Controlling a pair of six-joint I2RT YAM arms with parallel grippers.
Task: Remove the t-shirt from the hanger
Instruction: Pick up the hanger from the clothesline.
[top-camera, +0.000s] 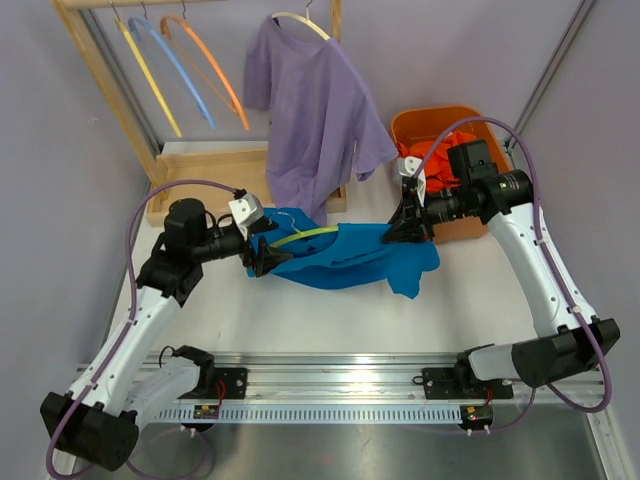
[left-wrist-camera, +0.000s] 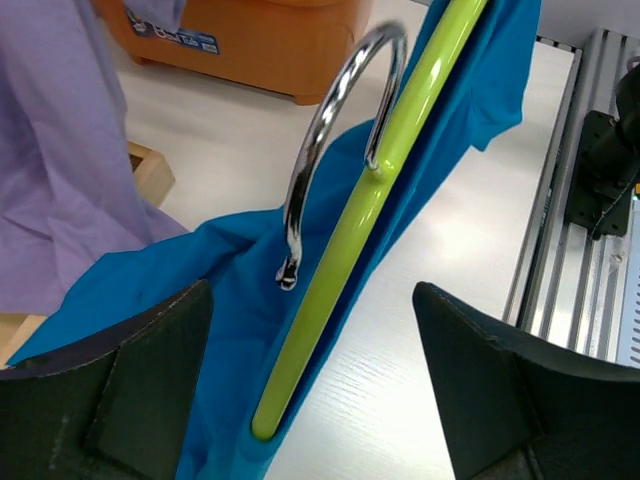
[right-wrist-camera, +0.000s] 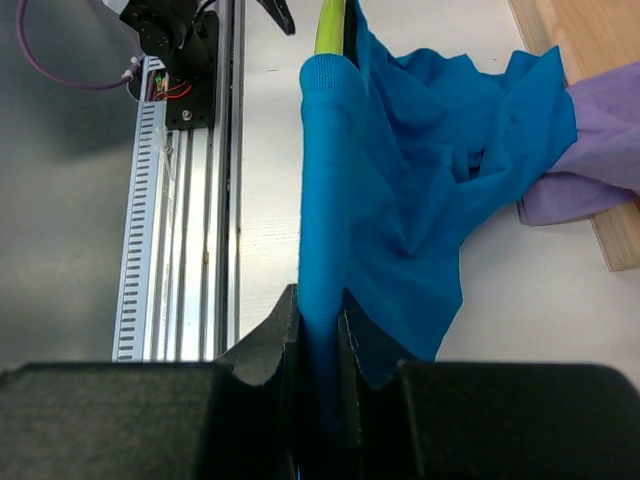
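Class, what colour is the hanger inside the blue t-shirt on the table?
Lime green; the hanger shows best in the left wrist view.

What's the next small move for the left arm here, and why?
Probably close the left gripper on the lime-green plastic hanger beside its chrome metal hook. Its jaws stand open astride the bar, while the right gripper is shut on the blue fabric t-shirt. Pinning the hanger should let the right arm pull the shirt off.
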